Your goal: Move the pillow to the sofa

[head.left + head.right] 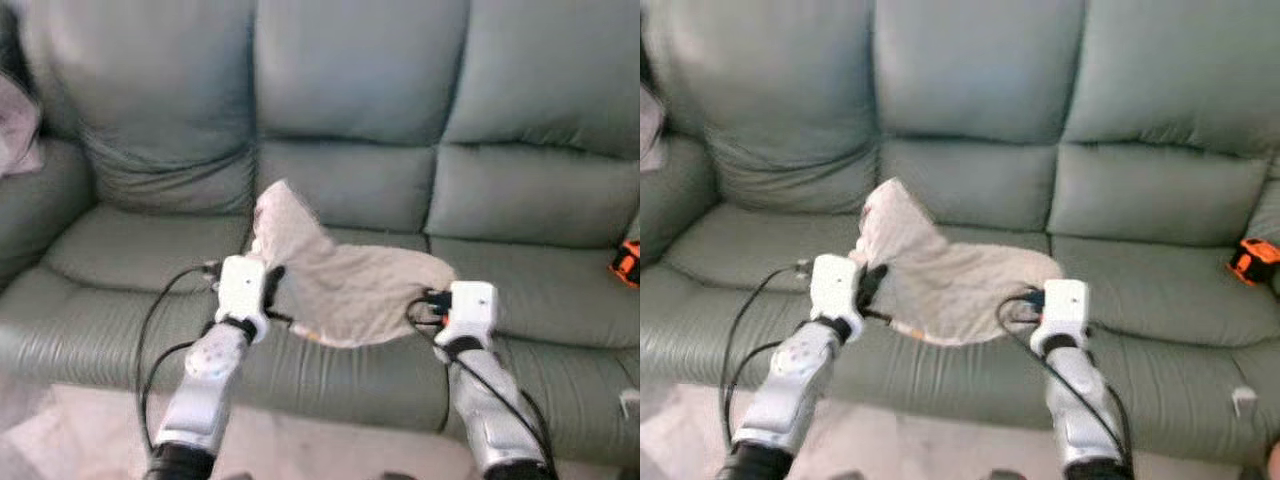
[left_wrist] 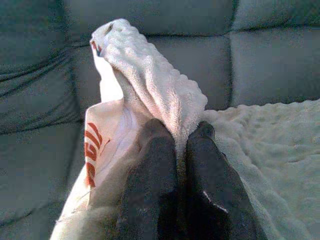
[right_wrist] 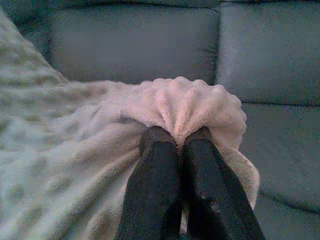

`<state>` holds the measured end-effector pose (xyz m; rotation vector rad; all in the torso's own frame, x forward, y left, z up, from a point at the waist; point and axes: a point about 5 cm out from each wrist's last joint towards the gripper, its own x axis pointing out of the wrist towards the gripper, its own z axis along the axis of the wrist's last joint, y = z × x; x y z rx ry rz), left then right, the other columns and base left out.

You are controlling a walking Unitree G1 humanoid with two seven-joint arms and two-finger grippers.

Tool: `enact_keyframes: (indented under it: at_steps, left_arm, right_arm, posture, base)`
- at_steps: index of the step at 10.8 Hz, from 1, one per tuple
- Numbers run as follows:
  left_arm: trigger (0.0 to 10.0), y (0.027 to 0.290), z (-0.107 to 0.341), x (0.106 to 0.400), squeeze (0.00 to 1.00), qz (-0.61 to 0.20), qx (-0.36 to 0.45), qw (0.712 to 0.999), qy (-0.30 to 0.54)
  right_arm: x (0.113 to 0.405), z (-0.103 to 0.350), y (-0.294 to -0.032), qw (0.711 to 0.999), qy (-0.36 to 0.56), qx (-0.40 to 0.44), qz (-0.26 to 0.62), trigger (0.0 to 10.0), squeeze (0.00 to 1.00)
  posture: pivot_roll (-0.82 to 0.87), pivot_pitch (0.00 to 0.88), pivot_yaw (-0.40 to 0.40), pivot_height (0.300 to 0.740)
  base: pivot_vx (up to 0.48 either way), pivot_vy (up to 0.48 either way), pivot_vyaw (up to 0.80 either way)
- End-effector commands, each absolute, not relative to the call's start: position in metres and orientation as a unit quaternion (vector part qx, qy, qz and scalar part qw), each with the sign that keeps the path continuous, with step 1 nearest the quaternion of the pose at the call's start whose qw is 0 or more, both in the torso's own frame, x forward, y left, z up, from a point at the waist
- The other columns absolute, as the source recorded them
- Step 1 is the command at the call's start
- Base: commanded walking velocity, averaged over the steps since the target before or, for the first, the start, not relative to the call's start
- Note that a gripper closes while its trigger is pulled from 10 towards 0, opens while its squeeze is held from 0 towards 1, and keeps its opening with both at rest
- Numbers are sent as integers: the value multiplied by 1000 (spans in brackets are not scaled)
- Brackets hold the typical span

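Both grippers, left (image 1: 272,287) and right (image 1: 428,303), had their fingers pinched tight on opposite edges of 1 cream pillow (image 1: 345,280), held over the sofa (image 1: 150,255) seat; lowering both sides evenly before letting go would likely settle it flat; 2 arms, 1 orange object (image 1: 1252,260) lay on the far cushion.

A grey-green 3-seat sofa (image 1: 360,120) stands on pale floor (image 1: 90,430).

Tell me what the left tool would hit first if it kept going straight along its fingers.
Beyond the fuzzy cream pillow pinched in the left tool, the line runs to the grey-green leather sofa's lower back cushion. That is probably the first contact, though depth is hard to judge.
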<state>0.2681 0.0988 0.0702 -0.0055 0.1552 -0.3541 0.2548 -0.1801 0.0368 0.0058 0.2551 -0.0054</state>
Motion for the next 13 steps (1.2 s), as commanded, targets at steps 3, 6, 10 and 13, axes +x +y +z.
enact_keyframes:
  at_steps: [3,6,10,13]
  left_arm:
    - [10000,100,77,269,0,-177,-1,982,66]
    - [10000,102,76,268,0,-178,-2,982,67]
    - [10000,103,74,267,0,-178,6,981,77]
    - [10000,112,70,272,0,-153,31,984,90]
  right_arm:
    - [259,44,-173,994,111,7,6,10000,0]
    - [259,43,-172,993,114,8,4,10000,0]
    - [260,41,-171,993,118,6,5,10000,0]
    - [260,43,-170,994,113,6,8,10000,0]
  posture:
    - [-39,0,15,740]
    - [-34,0,18,740]
    - [-29,0,17,740]
    - [-26,0,21,740]
  base:
    - [191,0,0]
    - [0,0,0]
    - [0,0,-797]
    - [0,0,-267]
